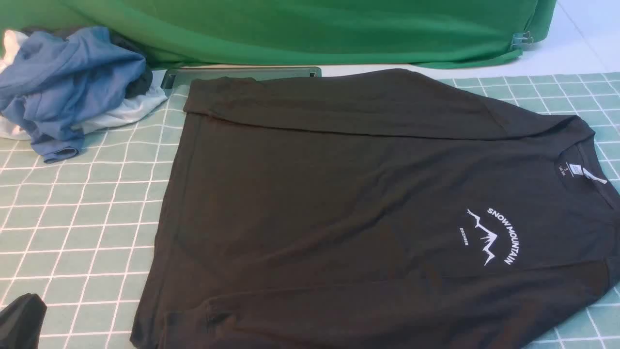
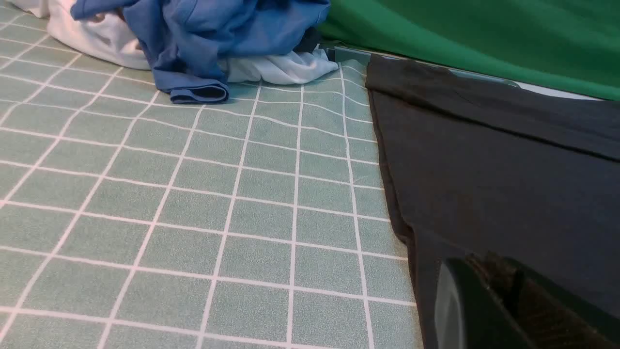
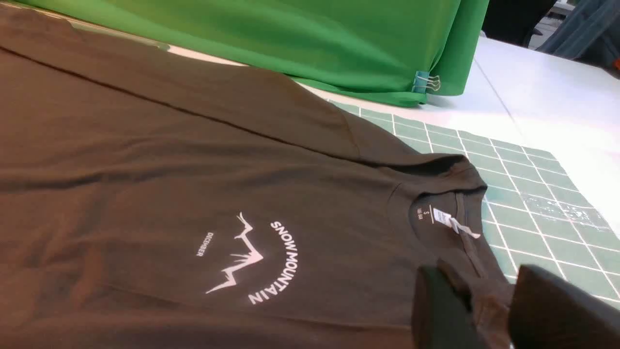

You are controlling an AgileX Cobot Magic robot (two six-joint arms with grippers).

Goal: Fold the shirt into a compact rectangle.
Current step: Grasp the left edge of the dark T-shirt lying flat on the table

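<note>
the shirt [image 1: 339,203] lies flat on the counter [image 1: 72,218] beside the blue pile [image 1: 68,77]; left fingers [image 2: 450,305] are shut in the air beside its hem end, right fingers [image 3: 441,310] part open above its collar end (neither holds it), and an uneven lift could skew the fold

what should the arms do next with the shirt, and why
Probably take hold of the shirt first: the left gripper is shut and empty beside the shirt near its hem, the right gripper part open above the collar, and both sleeves already lie folded in.
</note>
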